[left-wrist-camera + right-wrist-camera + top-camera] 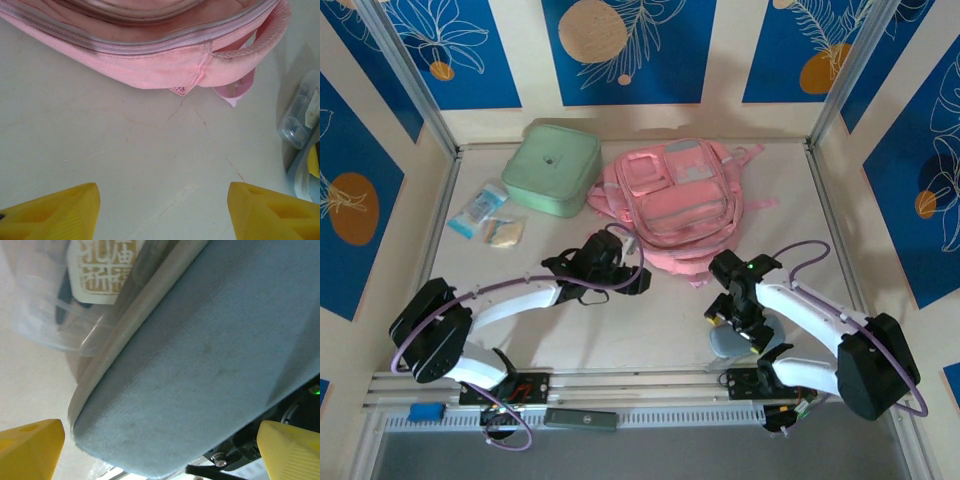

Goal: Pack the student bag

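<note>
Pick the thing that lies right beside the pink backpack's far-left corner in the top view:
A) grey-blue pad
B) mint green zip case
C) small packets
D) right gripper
B: in the top view the mint green zip case lies right beside the student bag's far-left corner. The small packets lie farther left, beyond the case, and the grey-blue pad lies near the right arm's base.
</note>
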Controlling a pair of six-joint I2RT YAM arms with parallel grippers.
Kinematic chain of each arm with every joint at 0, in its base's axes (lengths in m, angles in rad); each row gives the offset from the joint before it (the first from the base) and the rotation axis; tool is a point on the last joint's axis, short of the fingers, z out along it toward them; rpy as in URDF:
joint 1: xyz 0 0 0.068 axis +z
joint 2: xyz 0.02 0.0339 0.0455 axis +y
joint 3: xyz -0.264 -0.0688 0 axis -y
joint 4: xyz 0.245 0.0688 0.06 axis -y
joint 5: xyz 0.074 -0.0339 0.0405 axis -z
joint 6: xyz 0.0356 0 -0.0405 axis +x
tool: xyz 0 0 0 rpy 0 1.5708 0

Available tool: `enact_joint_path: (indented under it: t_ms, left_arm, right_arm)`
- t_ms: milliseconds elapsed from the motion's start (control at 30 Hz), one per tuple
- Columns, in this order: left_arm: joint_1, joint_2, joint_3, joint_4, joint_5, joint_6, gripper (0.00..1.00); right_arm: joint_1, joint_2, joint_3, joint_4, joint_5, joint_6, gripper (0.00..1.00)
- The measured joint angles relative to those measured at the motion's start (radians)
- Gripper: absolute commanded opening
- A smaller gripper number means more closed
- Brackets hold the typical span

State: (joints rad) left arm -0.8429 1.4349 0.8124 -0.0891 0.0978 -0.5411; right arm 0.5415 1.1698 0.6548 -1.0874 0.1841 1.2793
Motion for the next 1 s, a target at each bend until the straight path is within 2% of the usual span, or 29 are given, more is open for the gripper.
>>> enact_joint_path:
  t_ms: [333,467,633,833,1000]
  left_arm:
    - [0.0,-0.043,-0.039,-0.006,-0.041,-0.004,0.72]
    - [0.0,-0.069,-0.06,-0.01,-0.075,-0.008,0.73]
    - [0.0,-0.092,-0.06,-0.024,-0.118,-0.012,0.75]
    - [0.0,-0.111,-0.06,-0.027,-0.149,-0.011,0.78]
    - [0.001,-0.086,-0.045,-0.031,-0.151,-0.004,0.8]
  right_arm:
    - [-0.02,0.04,-0.004,0.166,-0.038,-0.024,0.99]
    - [-0.035,0.093,0.028,0.281,-0.039,-0.111,0.99]
    - [-0.054,0.195,0.163,0.369,-0.046,-0.243,0.99]
    - [-0.06,0.21,0.19,0.311,-0.018,-0.28,0.99]
    - [-0.029,0.209,0.19,0.271,0.013,-0.223,0.99]
